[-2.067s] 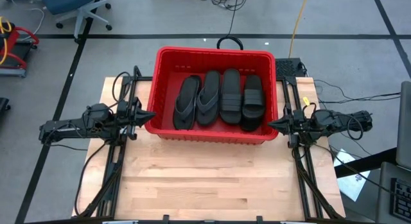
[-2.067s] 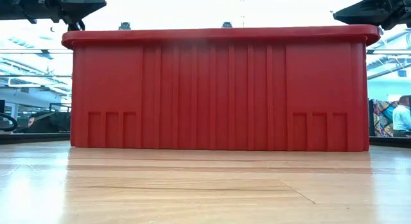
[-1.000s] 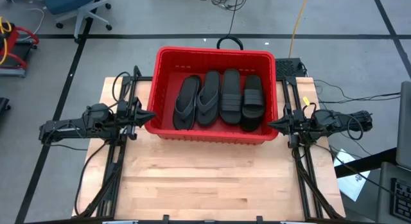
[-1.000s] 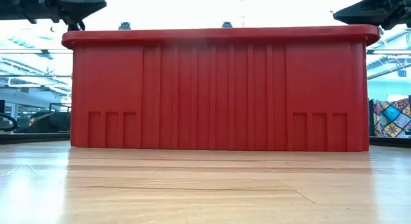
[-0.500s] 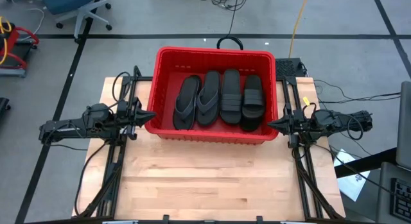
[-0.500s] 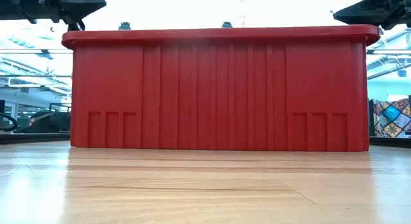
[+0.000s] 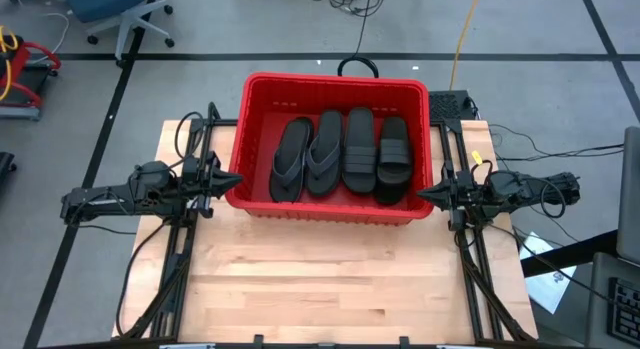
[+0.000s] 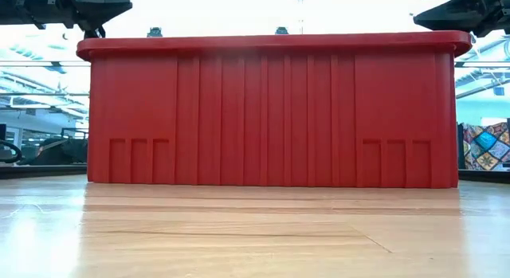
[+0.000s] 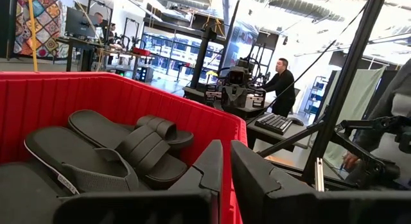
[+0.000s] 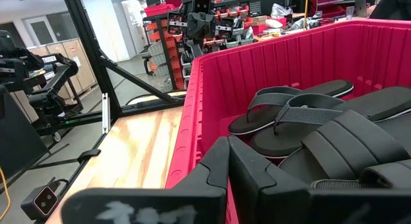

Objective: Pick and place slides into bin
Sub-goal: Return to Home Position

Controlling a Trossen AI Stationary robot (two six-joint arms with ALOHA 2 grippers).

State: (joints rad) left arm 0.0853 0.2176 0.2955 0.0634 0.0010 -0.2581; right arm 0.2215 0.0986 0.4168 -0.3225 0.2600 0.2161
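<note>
Nearest the front edge, the desk [image 7: 320,279] shows only bare wooden boards. No slide lies on it in the high view, and the low view sees none in front of the bin [image 8: 271,111]. From that, the picking looks finished, and only the arms' settling at rest seems left.

Farther in, the red bin stands across the back part of the desk, its long ribbed wall facing the front. The left arm [image 7: 150,189] is held up at the bin's left end and the right arm [image 7: 500,192] at its right end. Each points inward at an end wall from just outside it. Both pairs of jaws are drawn together and carry nothing: the right jaws meet in their wrist view, and the left jaws show only a thin slit.

Inside the bin, four black slides [image 7: 359,149] lie side by side, lengthwise front to back, all below the rim. On the left arm's side are two thong-strapped flip-flops [image 7: 323,154]. On the right arm's side are two with wide ribbed straps [image 7: 394,159]. Whether more lie beneath these four cannot be told.

Beyond the bin's far rim there is floor and cables. In the left wrist view, a person [image 9: 281,79] stands far off in the room.
</note>
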